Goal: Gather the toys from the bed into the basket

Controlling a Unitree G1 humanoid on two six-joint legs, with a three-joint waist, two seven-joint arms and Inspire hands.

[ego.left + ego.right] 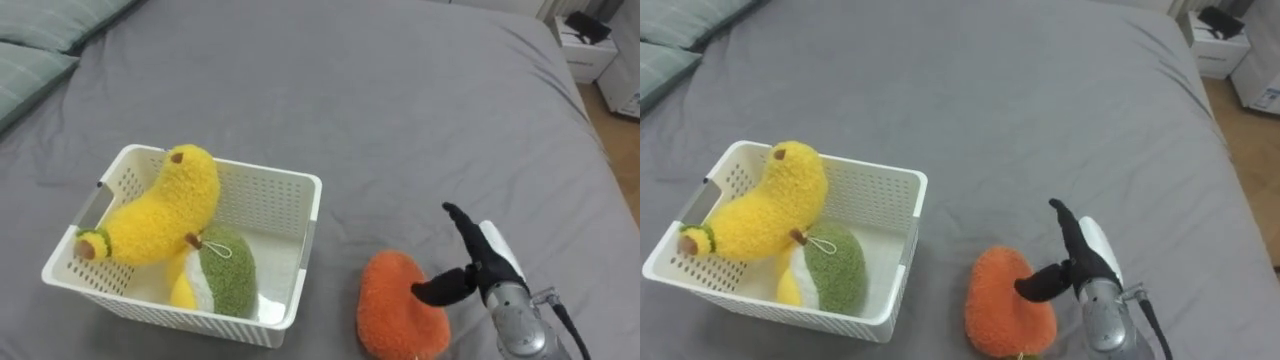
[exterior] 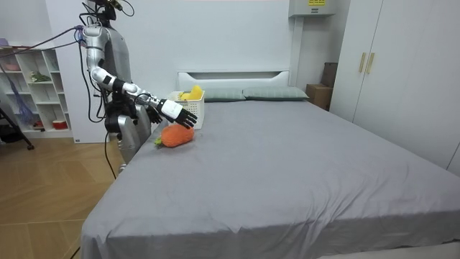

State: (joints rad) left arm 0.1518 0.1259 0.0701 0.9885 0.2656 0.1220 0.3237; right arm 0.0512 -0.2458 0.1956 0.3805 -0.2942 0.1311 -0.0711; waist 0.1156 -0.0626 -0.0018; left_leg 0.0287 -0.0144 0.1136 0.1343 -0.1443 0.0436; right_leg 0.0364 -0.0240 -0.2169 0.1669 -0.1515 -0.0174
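On the grey bed [image 1: 400,100], near the side where the robot stands, sits a white basket [image 1: 270,190] with two toys already in it. A yellow banana-shaped plush [image 1: 165,205] leans across the far corner with one end up over the rim. A green and yellow plush [image 1: 228,270] lies beneath it on the basket floor. From where I stand, that part of the job looks finished.

What is left is the orange plush [image 1: 395,305], which lies on the cover just beside the basket, on the robot's right of it. The right hand [image 1: 485,265] is reaching in at that toy's outer side. Its fingers are straight and spread, pointing away across the bed, and the thumb is stretched towards the plush and seems to brush its edge. Nothing is gripped yet.

I see no other toy on the rest of the cover, so I judge the collecting well along, with one grasp and one drop into the basket to go.
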